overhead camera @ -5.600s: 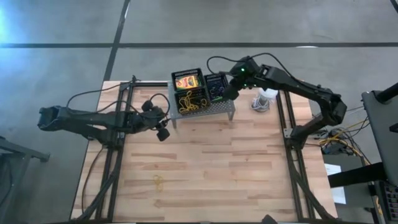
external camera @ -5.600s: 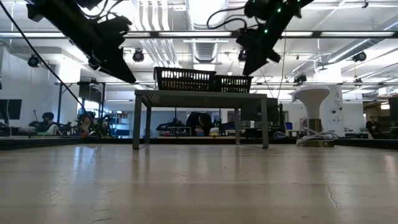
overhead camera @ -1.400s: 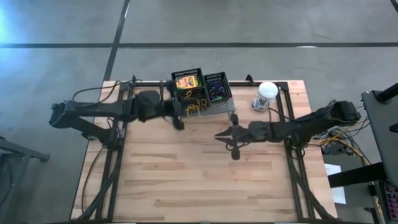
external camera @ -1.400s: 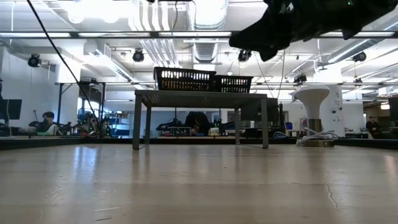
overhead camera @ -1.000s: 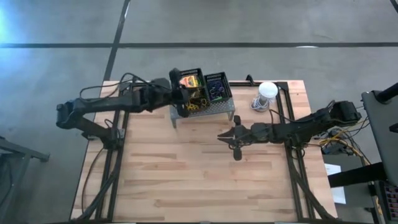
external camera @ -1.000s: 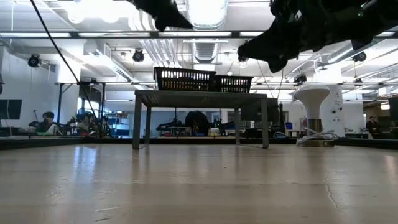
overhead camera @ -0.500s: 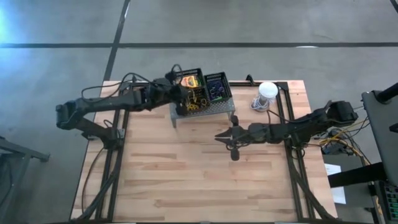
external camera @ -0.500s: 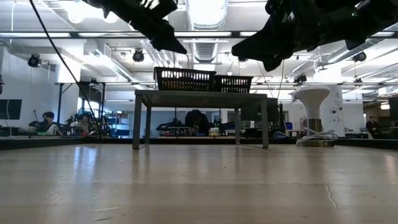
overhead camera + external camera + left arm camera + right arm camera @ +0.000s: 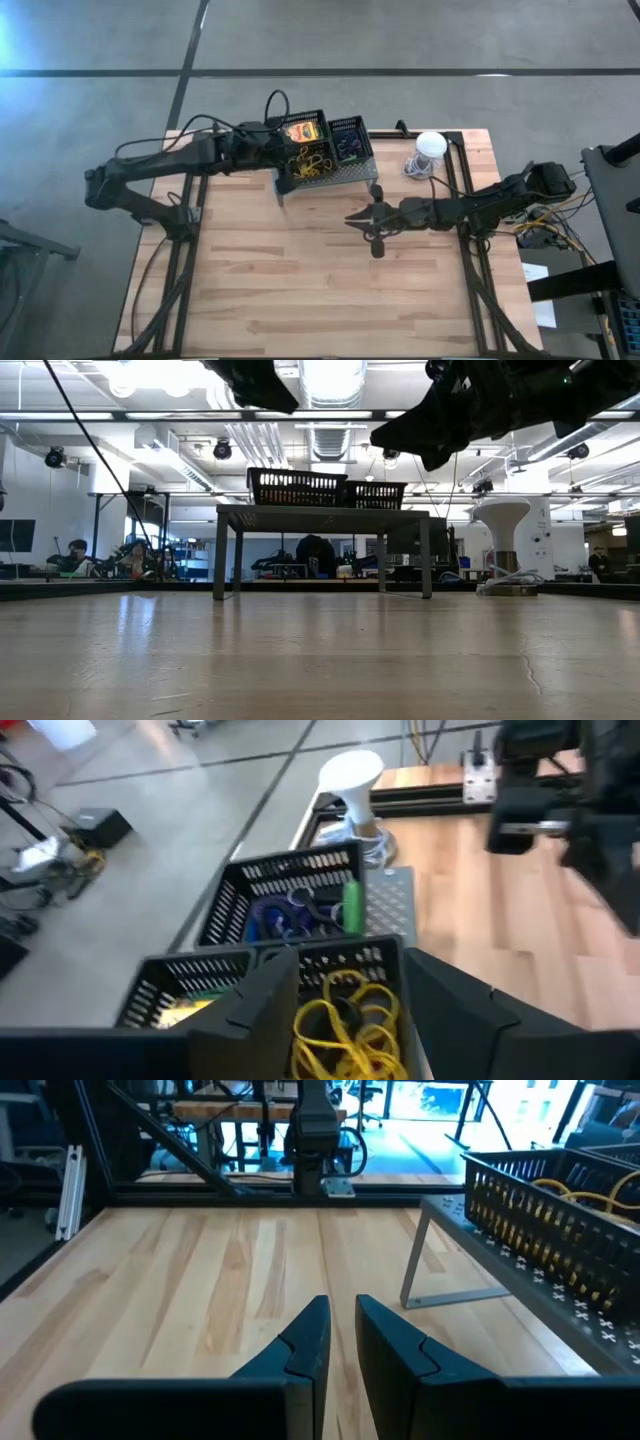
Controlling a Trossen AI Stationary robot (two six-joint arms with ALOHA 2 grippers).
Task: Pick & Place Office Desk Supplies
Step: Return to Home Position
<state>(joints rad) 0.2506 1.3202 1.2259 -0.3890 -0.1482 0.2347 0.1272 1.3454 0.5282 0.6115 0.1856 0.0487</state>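
Note:
Three black lattice baskets stand on the grey perforated shelf [image 9: 345,178] at the table's far edge. One holds a yellow-orange crayon box [image 9: 302,130], one yellow rubber bands [image 9: 345,1020], one purple, blue and green bands [image 9: 300,912]. My left gripper [image 9: 350,1005] hangs open just above the yellow-band basket [image 9: 312,162], with nothing between its fingers. My right gripper [image 9: 352,218] hovers over the table's middle, pointing toward the left edge. Its fingers [image 9: 310,1340] are all but together, with nothing between them.
A white round object with a coiled cord [image 9: 428,148] stands right of the shelf. The shelf's thin legs [image 9: 415,1265] rest on the wooden table [image 9: 300,290], whose near half is bare. Black frame rails [image 9: 180,250] run along both sides.
My left gripper has risen, then dipped toward the yellow-band basket, rolled about its own line and opened. It has then come up a little, drawing back slightly toward the table's left edge. My right arm has moved from the baskets to over the table's middle.

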